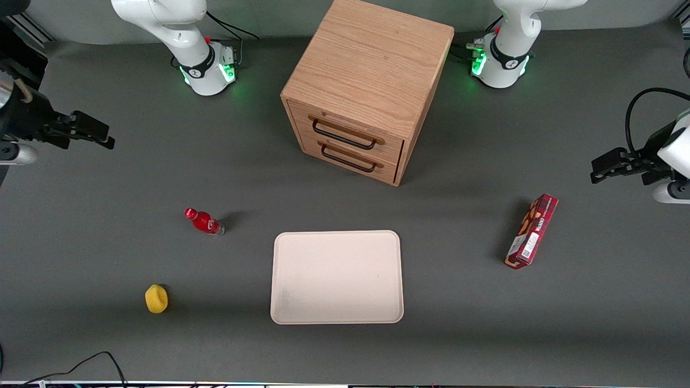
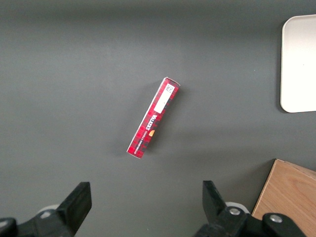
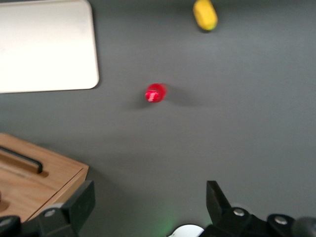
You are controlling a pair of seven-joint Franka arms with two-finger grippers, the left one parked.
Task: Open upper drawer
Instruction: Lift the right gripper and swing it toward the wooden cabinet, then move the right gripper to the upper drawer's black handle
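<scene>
A wooden cabinet stands at the middle of the table, farther from the front camera than the tray. Its upper drawer is shut, with a dark bar handle. The lower drawer beneath it is shut too. My right gripper hangs above the table toward the working arm's end, well apart from the cabinet, open and empty. In the right wrist view the gripper has its fingers spread wide over bare table, with a corner of the cabinet and a handle beside it.
A white tray lies in front of the cabinet, nearer the front camera. A red bottle and a yellow object lie toward the working arm's end. A red box lies toward the parked arm's end.
</scene>
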